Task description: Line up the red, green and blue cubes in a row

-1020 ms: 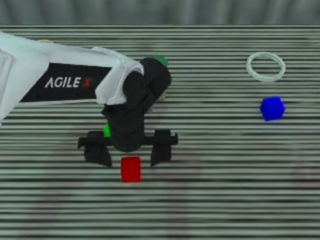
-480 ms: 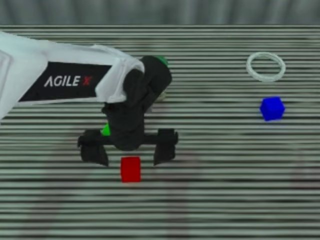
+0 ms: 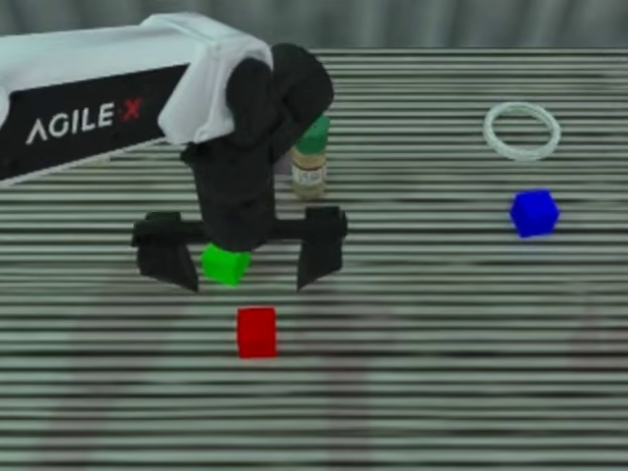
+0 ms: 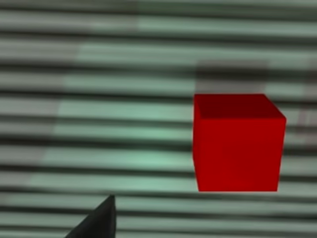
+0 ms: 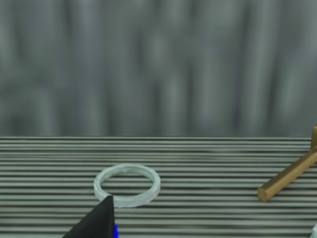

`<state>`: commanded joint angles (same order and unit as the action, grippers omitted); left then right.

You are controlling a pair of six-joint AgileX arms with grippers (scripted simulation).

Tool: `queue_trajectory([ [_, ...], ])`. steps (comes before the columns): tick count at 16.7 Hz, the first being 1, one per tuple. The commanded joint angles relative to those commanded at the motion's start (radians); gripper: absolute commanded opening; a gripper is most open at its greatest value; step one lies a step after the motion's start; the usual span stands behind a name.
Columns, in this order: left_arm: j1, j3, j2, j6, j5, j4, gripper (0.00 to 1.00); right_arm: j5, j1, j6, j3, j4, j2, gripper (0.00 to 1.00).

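Now | left claw [image 3: 241, 257] spread above green cube [image 3: 225, 265] | red cube [image 3: 256, 332] square-on

You see a table [image 3: 461, 392] covered with thin dark and pale green-grey stripes that run from 9 o'clock to 3 o'clock. At 12 o'clock, behind its far edge, stands a grey wall [image 5: 158, 64] with soft vertical folds. The light is even and dim.

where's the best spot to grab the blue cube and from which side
Likely from straight above, closing on two opposite flat side faces of the blue cube. It sits turned relative to the table's stripes, so the fingers should rotate to match. All its sides are free; the white ring lies apart.
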<state>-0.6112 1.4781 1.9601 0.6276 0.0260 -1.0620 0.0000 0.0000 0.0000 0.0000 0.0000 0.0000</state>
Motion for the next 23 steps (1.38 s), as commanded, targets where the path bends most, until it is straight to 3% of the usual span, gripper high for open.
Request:
queue_trajectory([
  [7,0.017,0.044,0.041,-0.069,-0.004,-0.012,1.00,0.000,0.000,0.000,0.000,0.000,0.000,1.00],
  [14,0.138,0.236,0.201,-0.475,-0.023,-0.073,1.00,0.000,0.000,0.000,0.000,0.000,0.000,1.00],
  [17,0.180,0.298,0.244,-0.590,-0.028,-0.086,1.00,0.000,0.000,0.000,0.000,0.000,0.000,1.00],
  [23,0.186,0.307,0.249,-0.611,-0.028,-0.083,1.00,0.000,0.000,0.000,0.000,0.000,0.000,1.00],
])
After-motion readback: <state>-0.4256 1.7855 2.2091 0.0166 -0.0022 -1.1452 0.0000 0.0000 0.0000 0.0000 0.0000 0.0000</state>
